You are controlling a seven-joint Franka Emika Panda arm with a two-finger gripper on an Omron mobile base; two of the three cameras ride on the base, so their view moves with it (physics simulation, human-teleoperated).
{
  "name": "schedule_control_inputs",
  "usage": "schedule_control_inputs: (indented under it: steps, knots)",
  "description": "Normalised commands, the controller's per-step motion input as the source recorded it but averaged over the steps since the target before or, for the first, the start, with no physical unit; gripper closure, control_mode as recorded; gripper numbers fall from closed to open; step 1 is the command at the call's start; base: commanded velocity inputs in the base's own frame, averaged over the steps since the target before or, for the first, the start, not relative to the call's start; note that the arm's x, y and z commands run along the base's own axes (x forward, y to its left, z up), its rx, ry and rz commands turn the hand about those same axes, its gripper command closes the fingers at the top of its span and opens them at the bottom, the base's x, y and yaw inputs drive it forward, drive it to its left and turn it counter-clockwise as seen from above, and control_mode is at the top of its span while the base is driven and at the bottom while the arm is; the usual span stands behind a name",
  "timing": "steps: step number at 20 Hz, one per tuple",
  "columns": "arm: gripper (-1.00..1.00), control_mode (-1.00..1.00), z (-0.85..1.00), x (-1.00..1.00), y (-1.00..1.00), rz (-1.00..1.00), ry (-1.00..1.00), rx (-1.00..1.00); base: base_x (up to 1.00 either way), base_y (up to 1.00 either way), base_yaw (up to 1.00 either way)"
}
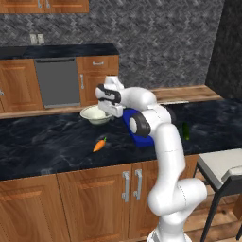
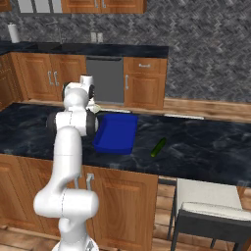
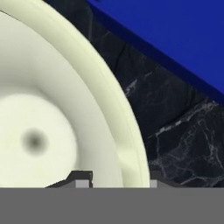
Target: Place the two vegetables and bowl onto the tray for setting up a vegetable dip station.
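Cream-white bowl (image 1: 96, 114) sits just beside the blue tray (image 2: 115, 132). The gripper (image 3: 118, 181) straddles its rim, one finger inside, one outside, apparently clamping it.

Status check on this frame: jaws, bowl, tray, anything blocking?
Gripper down at the bowl, jaws straddling its rim, grip not confirmed. Blue tray bare beside it. Carrot and green vegetable loose on counter. Nothing in the way.

The cream bowl (image 3: 52, 109) lies close below — its rim between the gripper (image 3: 119, 183) tips; blue tray (image 3: 175, 35) beyond, on dark counter (image 3: 175, 131).
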Motion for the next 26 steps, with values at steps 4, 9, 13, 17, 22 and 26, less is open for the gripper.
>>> schedule_control_inputs:
  steps: [4,9,13,17,22,26]
  knots:
    - [1.00,-1.00,0.11,-0.04,-0.01,-0.02,-0.10,0.00,0.00,0.00,0.00]
    - [1.00,-1.00,0.13,-0.05,-0.08,0.00,-0.09,0.00,0.00,0.00,0.00]
    - [1.00,-1.00,0.15,-0.10,-0.13,0.00,-0.12,0.01,0.00,0.00,0.00]
    - [1.00,-1.00,0.15,-0.13,-0.14,0.00,-0.13,0.05,0.00,0.00,0.00]
    - [1.00,-1.00,0.17,-0.12,-0.13,0.00,-0.16,0.07,0.00,0.00,0.00]
    - [1.00,-1.00,0.17,-0.11,-0.14,0.00,-0.18,0.08,0.00,0.00,0.00]
